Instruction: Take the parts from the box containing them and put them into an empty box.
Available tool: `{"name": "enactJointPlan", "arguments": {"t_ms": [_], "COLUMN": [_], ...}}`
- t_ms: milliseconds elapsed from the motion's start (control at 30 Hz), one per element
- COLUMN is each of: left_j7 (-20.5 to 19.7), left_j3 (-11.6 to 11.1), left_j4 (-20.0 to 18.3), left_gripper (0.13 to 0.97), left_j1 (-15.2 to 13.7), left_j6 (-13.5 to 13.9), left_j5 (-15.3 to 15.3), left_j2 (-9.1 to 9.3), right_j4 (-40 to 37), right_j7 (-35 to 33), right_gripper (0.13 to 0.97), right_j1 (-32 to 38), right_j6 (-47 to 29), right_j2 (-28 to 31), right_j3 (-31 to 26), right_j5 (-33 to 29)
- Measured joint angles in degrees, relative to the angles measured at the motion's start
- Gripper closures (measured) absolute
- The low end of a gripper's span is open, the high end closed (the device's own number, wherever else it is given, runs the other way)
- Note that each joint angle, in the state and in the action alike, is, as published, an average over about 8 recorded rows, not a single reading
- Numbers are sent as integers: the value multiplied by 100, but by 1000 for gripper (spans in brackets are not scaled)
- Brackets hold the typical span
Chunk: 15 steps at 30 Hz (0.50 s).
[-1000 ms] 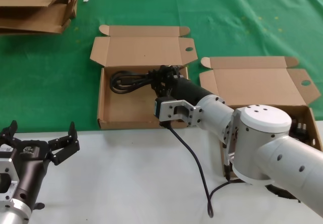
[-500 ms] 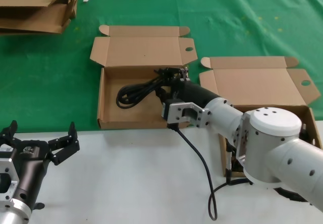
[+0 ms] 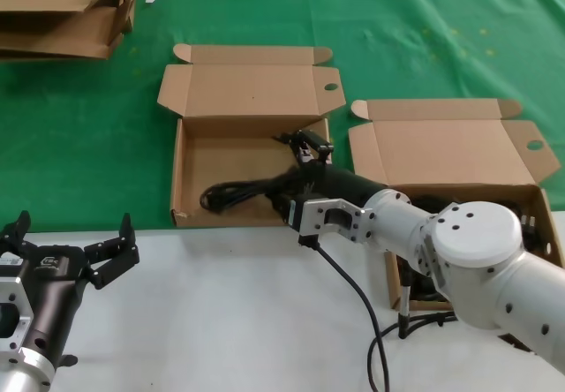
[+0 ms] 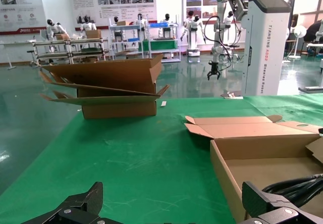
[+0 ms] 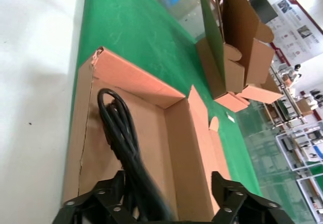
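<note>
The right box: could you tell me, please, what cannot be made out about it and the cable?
Head view: the right arm covers the right box's inside; cables there cannot be counted.
Right wrist view: the picture edge cuts off the cable between the open right gripper's fingers; contact is unclear.
Left wrist view (left gripper parked): the left box's wall hides part of its floor.

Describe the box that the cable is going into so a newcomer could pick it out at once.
On the green cloth two open brown mailer boxes sit side by side with lids folded back. The wanted box is the one on the robot's left, next to the right-hand box. It alone has the right gripper reaching into it and a black cable lying along its near wall.
</note>
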Motion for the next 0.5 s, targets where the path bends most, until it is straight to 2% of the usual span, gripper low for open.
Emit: {"name": "enactJointPlan", "arguments": {"t_ms": [100,233,500], "left_j7": [0,0,0], "left_j3": [0,0,0], "left_j4": [0,0,0], "left_gripper": [132,132,132], "left_j1": [0,0,0], "left_j6": [0,0,0], "left_j5": [0,0,0], "left_j2": [0,0,0], "right_j4": [-52,-87,146], "right_j7": [490,1069,1906], "right_gripper": [475,475,295], "right_j1": [6,28,101], "right_j6": [-56,-87,30], "right_j2": [-16,-38,37], "right_j3": [0,1,2], "right_j5": [-471,-1025,-1737]}}
